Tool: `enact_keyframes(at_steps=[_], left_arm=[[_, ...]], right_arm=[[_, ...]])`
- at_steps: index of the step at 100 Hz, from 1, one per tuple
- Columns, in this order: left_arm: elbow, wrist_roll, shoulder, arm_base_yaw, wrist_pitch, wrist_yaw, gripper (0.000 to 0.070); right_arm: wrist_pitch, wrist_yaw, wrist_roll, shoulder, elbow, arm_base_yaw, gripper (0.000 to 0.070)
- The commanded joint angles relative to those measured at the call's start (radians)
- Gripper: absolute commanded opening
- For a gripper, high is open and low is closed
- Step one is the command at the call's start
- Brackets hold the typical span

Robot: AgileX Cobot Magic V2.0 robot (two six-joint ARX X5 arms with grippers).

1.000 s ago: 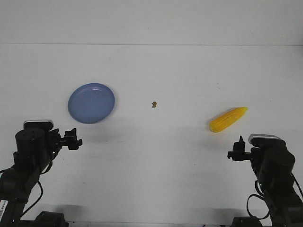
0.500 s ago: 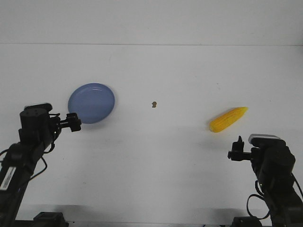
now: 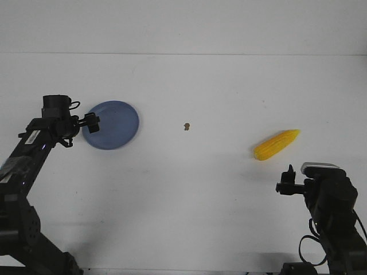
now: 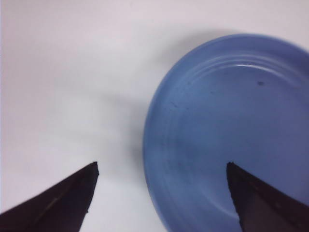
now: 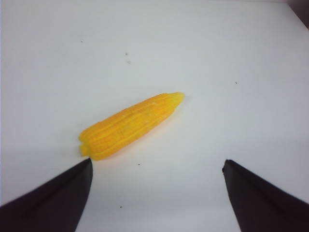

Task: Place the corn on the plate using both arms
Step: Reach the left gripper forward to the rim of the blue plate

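The yellow corn (image 3: 276, 144) lies bare on the white table at the right, tapered end pointing away and right; it also shows in the right wrist view (image 5: 130, 125). The blue-lavender plate (image 3: 114, 125) sits at the left, empty. My left gripper (image 3: 91, 122) is open at the plate's left rim; in the left wrist view (image 4: 161, 186) the plate's rim (image 4: 154, 159) lies between the open fingers. My right gripper (image 3: 285, 182) is open and empty, near the table's front, short of the corn; it also shows in the right wrist view (image 5: 157, 181).
A small brown speck (image 3: 186, 126) lies on the table between the plate and the corn. The table's far edge runs along the back wall.
My left arm has swung down and away from the front of the table to the plate's left rim. The right arm, the corn and the plate have not moved.
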Motion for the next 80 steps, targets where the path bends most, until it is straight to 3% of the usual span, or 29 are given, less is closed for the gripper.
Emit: enact_keyframes(at_steps=[1, 43, 49, 60, 69, 80], left_arm=[[0.026, -0.006, 0.051, 0.006, 0.000, 0.002, 0.0546], [0.032, -0.006, 0.146, 0.015, 0.001, 0.002, 0.0531], [0.032, -0.006, 0.146, 0.014, 0.000, 0.002, 0.0436], [0.032, -0.006, 0.146, 0.014, -0.002, 0.005, 0.0137], [0.032, -0.005, 0.146, 0.014, -0.002, 0.006, 0.0045], [0.032, -0.006, 0.146, 0.021, 0.003, 0.056, 0.0006]], right_arm=[[0.005, -0.001, 0.000, 0.002, 0.017, 0.001, 0.0570], [0.005, 0.000, 0.000, 0.002, 0.017, 0.001, 0.0570], [0.005, 0.000, 0.000, 0.002, 0.017, 0.001, 0.0570], [0.005, 0.000, 0.000, 0.002, 0.017, 0.001, 0.0570], [0.005, 0.001, 0.000, 0.002, 0.017, 0.001, 0.0570], [0.005, 0.001, 0.000, 0.002, 0.017, 0.001, 0.0570]])
